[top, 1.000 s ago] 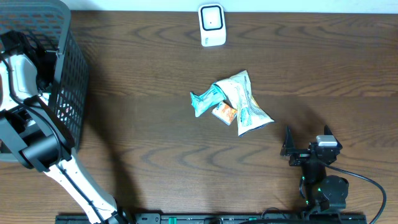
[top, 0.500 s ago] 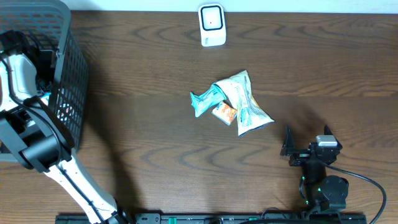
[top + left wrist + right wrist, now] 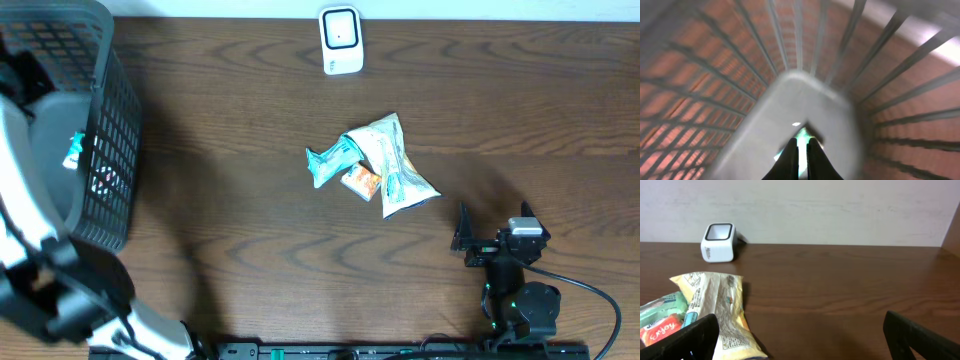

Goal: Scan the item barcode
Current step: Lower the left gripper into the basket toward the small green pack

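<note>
My left gripper (image 3: 800, 142) is inside the grey mesh basket (image 3: 108, 110), its dark jaws shut above a thin teal packet (image 3: 801, 135). From overhead, that teal packet (image 3: 73, 150) shows beside the blurred left arm within the basket. The white barcode scanner (image 3: 340, 40) stands at the table's far edge, and is seen in the right wrist view as the scanner (image 3: 718, 242). My right gripper (image 3: 492, 235) rests open near the front edge, nothing between its fingers (image 3: 696, 336).
A heap of snack packets (image 3: 375, 165) lies mid-table, left of the right gripper; a yellow-white packet (image 3: 715, 310) reaches toward its left finger. Basket bars (image 3: 900, 75) closely surround the left gripper. Dark wooden table (image 3: 230, 200) runs between basket and heap.
The left jaws have closed, and the left arm has lifted up from the basket floor, now blurred. The right arm has not moved.
</note>
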`<state>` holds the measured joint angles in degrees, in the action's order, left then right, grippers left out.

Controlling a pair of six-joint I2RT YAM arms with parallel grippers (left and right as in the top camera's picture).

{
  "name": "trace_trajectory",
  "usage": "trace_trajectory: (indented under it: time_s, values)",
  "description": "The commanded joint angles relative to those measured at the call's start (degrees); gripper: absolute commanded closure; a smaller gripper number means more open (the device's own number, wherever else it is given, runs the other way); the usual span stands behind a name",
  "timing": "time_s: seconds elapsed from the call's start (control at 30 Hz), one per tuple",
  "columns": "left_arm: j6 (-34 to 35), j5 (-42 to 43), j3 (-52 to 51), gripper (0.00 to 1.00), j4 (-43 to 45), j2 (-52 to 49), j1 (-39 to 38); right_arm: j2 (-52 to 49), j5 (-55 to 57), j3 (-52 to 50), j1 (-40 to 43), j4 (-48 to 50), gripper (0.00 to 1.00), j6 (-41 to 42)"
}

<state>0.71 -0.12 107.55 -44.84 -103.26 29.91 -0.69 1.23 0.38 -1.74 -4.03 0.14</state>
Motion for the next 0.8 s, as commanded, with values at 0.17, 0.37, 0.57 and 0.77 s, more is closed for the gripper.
trace_trajectory:
  time_s: [0.17,0.37,0.57,0.77]
  values:
    - [24.9,13.3,0.3,0.93,-2.9,14.4,0.1,0.4,0.1,-0.1,-0.2,-0.3,0.01,-0.6]
    - [24.5,21.2,0.3,0.93,-2.8,19.1,-1.7,0.4,0.1,-0.1,-0.2,-0.3,0.01,-0.6]
    - [19.3,8.1,0.0,0.35,-5.5,18.0,-2.0,0.4,0.1,-0.1,-0.2,-0.3,0.01,-0.6]
    - [13.9,-2.9,-2.9,0.12,-5.6,12.3,-1.9,0.4,0.1,-0.1,-0.2,-0.2,0.01,-0.6]
